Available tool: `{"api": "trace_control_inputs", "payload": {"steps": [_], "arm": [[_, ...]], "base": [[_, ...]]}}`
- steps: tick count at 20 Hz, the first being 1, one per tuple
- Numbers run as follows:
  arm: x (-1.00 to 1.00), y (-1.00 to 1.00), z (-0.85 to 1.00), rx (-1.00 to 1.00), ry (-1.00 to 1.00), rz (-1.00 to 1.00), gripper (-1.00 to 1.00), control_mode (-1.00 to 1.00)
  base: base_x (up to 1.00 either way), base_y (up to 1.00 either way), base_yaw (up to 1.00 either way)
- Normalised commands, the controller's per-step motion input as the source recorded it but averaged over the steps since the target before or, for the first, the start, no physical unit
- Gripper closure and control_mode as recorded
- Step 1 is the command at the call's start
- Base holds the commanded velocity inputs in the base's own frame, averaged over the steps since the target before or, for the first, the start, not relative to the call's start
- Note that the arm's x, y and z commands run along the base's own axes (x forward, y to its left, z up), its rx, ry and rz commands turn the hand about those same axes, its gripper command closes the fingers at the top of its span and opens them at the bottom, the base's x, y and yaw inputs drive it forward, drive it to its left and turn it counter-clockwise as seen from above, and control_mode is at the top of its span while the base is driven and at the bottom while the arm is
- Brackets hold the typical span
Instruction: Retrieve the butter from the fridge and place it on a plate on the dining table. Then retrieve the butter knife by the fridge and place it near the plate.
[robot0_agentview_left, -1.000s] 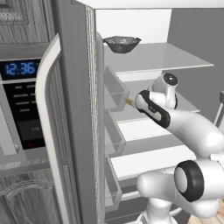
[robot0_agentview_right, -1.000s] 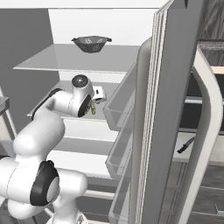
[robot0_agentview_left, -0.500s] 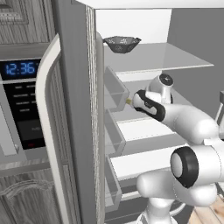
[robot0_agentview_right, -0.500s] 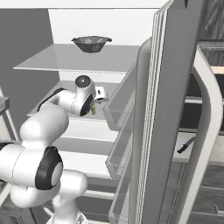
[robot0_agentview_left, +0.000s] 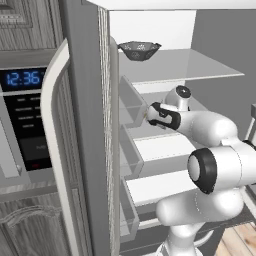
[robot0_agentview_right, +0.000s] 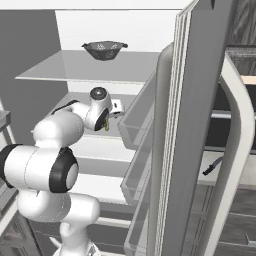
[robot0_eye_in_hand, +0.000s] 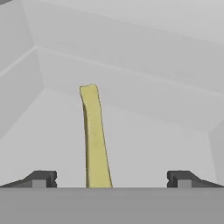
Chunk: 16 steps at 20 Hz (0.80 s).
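Left base view: fridge (robot0_agentview_left: 85, 125), dark grey, door swung open toward the camera with a long pale curved handle; interior white, with glass shelves and clear door bins. A dark colander (robot0_agentview_left: 139, 49) stands on the top shelf. The white arm reaches in over the second shelf, its gripper (robot0_agentview_left: 148, 114) at the left end of that shelf, near the door bins; a sliver of yellow shows at its tip. To the left of the door, a microwave (robot0_agentview_left: 22, 120) with a blue clock display. Right base view: same fridge interior from the other side; the gripper (robot0_agentview_right: 113, 111) is over the second shelf, pointing downward, with the butter (robot0_agentview_right: 105, 126) visible as a small yellow-green bit just below it. The butter knife (robot0_agentview_right: 213, 165), black-handled, lies on a worktop beyond the right-hand door. Hand view: the butter lies as a long pale yellow stick on the white shelf floor, running away from the camera, between the two dark fingertips (robot0_eye_in_hand: 41, 178), nearer the left one. The jaws stand wide apart, gripping nothing.
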Motion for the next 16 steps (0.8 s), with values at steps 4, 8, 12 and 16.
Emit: {"api": "trace_control_inputs", "payload": {"steps": [4,8,12,16], "arm": [[0.11,0.13,-0.17,0.0,0.03,0.0,-1.0,-1.0],[0.0,0.15,-0.25,0.0,0.02,0.0,-1.0,-1.0],[0.09,0.02,-0.41,0.0,0.03,0.0,-1.0,-1.0],[0.04,0.0,-0.21,0.0,0.01,0.0,-1.0,-1.0]], "base": [[0.0,0.0,0.0],[0.0,0.0,0.0],[0.0,0.0,0.0],[0.0,0.0,0.0]]}}
